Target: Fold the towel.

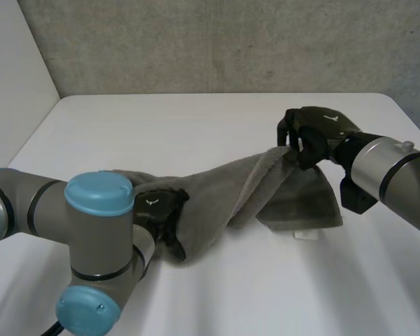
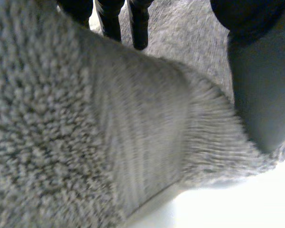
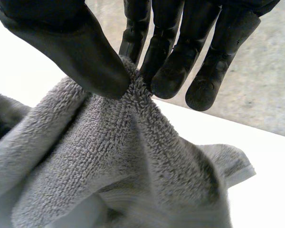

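Right hand [image 1: 313, 134] pinches a bunched fold of the grey towel [image 1: 266, 192] between its thumb [image 3: 80, 57] and fingertips [image 3: 168, 80], and that end is held up off the white table [image 1: 196, 126]. From the pinch, the cloth hangs in a loose flap at one side and stretches as a twisted band across to the left hand [image 1: 156, 208]. That hand is clenched on the towel's other end, its dark fingers curled over the edge and its thumb [image 2: 263, 95] pressed against the pile. The left arm [image 1: 91, 231] covers part of that end, and the bunching makes it hard to tell which corner or edge either hand has. A small white label [image 1: 304, 236] peeks from under the flap's lower edge. One towel and two hands are in view.
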You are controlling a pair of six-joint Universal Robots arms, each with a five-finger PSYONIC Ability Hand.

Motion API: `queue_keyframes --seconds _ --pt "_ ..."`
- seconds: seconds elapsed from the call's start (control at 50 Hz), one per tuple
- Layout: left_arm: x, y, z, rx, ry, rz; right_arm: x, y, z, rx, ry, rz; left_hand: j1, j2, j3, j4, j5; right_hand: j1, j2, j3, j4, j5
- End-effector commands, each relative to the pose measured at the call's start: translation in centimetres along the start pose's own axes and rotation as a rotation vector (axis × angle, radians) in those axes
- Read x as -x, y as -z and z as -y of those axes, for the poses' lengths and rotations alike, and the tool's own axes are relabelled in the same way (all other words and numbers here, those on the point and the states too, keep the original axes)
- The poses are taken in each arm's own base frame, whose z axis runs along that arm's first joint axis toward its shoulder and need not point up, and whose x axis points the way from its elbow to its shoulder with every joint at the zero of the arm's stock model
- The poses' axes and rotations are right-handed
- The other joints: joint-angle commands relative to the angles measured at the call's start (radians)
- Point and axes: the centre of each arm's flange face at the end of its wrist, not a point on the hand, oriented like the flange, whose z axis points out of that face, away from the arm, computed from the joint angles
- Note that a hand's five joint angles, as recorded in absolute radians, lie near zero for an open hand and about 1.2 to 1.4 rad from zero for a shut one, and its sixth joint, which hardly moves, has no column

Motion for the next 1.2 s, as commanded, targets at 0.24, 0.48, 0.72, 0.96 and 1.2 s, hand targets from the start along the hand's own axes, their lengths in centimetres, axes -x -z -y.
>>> queue_keyframes --seconds 0.24,0.48,0.72,0.96,1.2 --pt "2.3 1.7 -1.4 0.057 -0.099 0.050 -2.1 -0.6 -0.7 -0.001 0.001 -0.055 0.075 0.081 0.087 0.074 -0.069 0.078 0.098 0.064 0.057 0.063" --pt "2.5 1.9 -0.5 0.024 -0.117 0.053 -2.3 -0.7 -0.8 -0.005 0.005 -0.061 0.745 0.752 0.758 0.745 0.602 0.078 0.098 0.064 0.057 0.063" --pt "2.7 3.9 2.9 -0.082 -0.109 0.055 -2.4 0.0 0.6 -0.039 0.149 -0.060 1.076 1.082 1.089 1.075 0.933 0.078 0.098 0.064 0.057 0.063" --pt "4.7 11.3 14.7 -0.454 -0.090 0.048 0.2 6.1 9.7 -0.211 0.506 -0.103 1.076 1.082 1.089 1.075 0.933 0.078 0.098 0.064 0.057 0.063" --pt "6.8 9.6 14.1 -0.305 -0.034 0.044 1.2 5.1 5.4 0.109 0.606 0.092 1.076 1.082 1.089 1.075 0.933 0.078 0.098 0.064 0.057 0.063"
